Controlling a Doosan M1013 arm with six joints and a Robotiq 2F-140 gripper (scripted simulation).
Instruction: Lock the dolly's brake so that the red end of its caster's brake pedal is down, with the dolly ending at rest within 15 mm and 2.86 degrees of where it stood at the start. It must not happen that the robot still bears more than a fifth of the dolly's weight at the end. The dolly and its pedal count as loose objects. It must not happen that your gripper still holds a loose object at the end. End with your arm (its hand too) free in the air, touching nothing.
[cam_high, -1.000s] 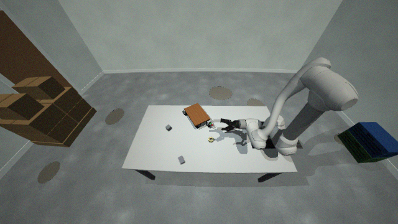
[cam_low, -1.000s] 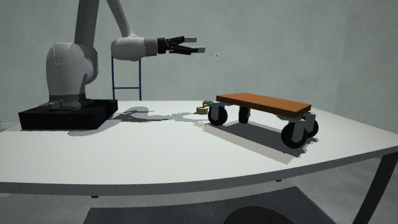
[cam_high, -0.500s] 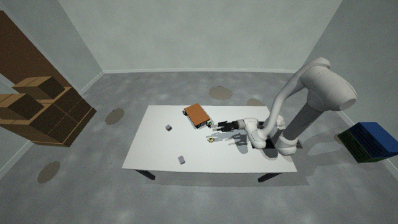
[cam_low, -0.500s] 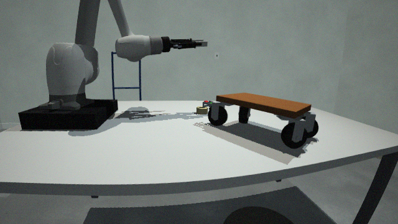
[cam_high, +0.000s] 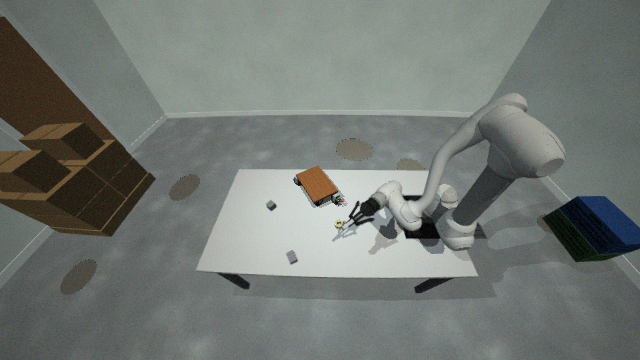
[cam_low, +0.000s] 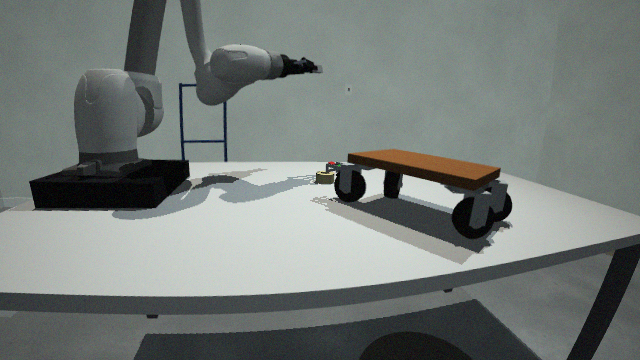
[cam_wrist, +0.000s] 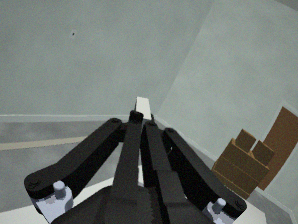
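Observation:
The dolly (cam_high: 316, 184) (cam_low: 425, 167) has a brown wooden deck and black caster wheels and stands on the white table (cam_high: 250, 240) (cam_low: 200, 240). The brake pedal (cam_high: 339, 201) (cam_low: 333, 164), with red and green ends, sits on the caster at the corner nearest the arm; I cannot tell which end is down. My gripper (cam_high: 351, 218) (cam_low: 316, 68) (cam_wrist: 140, 106) is shut and empty. It hangs high above the table, to the arm's side of the pedal, apart from the dolly.
A small yellow roll (cam_high: 339, 223) (cam_low: 325, 177) lies on the table close to the pedal corner. Two small grey blocks (cam_high: 271, 205) (cam_high: 292, 257) lie farther off. The black robot base (cam_low: 107, 187) sits at the table's edge. A blue frame (cam_low: 202, 120) stands behind it.

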